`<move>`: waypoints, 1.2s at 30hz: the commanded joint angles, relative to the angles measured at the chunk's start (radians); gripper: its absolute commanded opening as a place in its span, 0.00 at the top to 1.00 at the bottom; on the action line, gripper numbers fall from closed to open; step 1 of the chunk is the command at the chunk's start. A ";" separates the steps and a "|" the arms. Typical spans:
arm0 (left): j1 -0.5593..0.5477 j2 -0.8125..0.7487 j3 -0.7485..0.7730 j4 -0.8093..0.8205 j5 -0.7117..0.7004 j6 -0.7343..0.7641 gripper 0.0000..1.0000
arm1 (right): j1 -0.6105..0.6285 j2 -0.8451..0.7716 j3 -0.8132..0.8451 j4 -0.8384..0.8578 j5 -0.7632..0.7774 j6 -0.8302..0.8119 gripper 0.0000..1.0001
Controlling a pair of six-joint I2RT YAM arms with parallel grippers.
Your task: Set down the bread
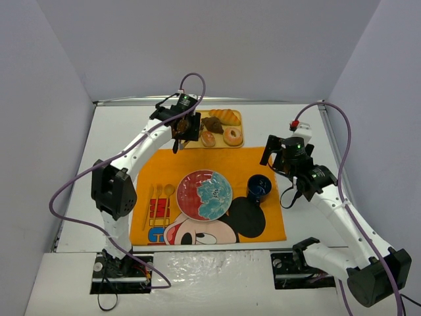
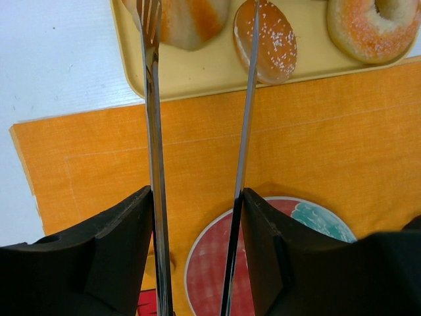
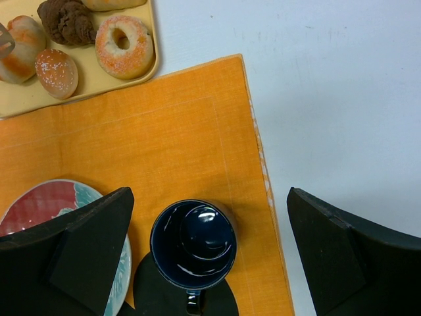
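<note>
Golden bread (image 2: 194,23) at frame top sits between tips of steel tongs (image 2: 152,131), clenched in left tool (image 2: 197,197), straight ahead.

A white table (image 1: 118,125) stands inside a small booth closed on three sides by plain panels. The far wall (image 1: 210,46) is bare and pale grey with a faint lilac cast. The left wall (image 1: 39,131) and the right wall (image 1: 388,99) run from it toward the near side in the same colour. A thin, pale rail (image 1: 263,101) lies where the far wall meets the table. Along the near edge is a glossy white band (image 1: 210,273) that catches wrinkled glare. The tabletop is matt, with a few tiny dark specks. The light is soft and even, leaving only faint shadows.
</note>
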 commanded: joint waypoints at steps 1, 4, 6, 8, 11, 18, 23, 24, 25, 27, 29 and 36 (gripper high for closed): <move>0.001 0.013 0.114 -0.009 -0.035 0.045 0.51 | -0.010 -0.032 0.019 0.016 0.015 -0.007 0.00; 0.001 0.038 0.145 -0.026 -0.060 0.059 0.51 | -0.012 -0.026 0.018 0.016 0.012 -0.009 0.00; 0.003 0.046 0.152 -0.028 -0.066 0.065 0.51 | -0.014 -0.026 0.017 0.016 0.013 -0.010 0.00; 0.003 0.056 0.154 -0.029 -0.075 0.069 0.51 | -0.015 -0.027 0.014 0.016 0.013 -0.013 0.00; 0.004 0.067 0.147 -0.026 -0.093 0.069 0.51 | -0.017 -0.035 0.012 0.016 0.013 -0.017 0.00; 0.010 0.087 0.130 0.001 -0.102 0.076 0.51 | -0.020 -0.038 0.009 0.014 0.008 -0.017 0.00; 0.014 0.102 0.130 0.013 -0.093 0.080 0.51 | -0.022 -0.039 0.006 0.013 0.010 -0.017 0.00; 0.014 0.103 0.130 0.018 -0.090 0.082 0.51 | -0.022 -0.039 0.006 0.012 0.010 -0.017 0.00; 0.014 0.104 0.130 0.021 -0.087 0.084 0.51 | -0.022 -0.039 0.005 0.012 0.009 -0.017 0.00; 0.015 0.109 0.132 0.024 -0.083 0.089 0.51 | -0.022 -0.041 0.005 0.012 0.008 -0.017 0.00; 0.014 0.114 0.136 0.025 -0.081 0.090 0.51 | -0.022 -0.042 0.002 0.012 0.009 -0.016 0.00; 0.014 0.128 0.141 0.027 -0.077 0.096 0.51 | -0.024 -0.043 -0.003 0.012 0.008 -0.017 0.00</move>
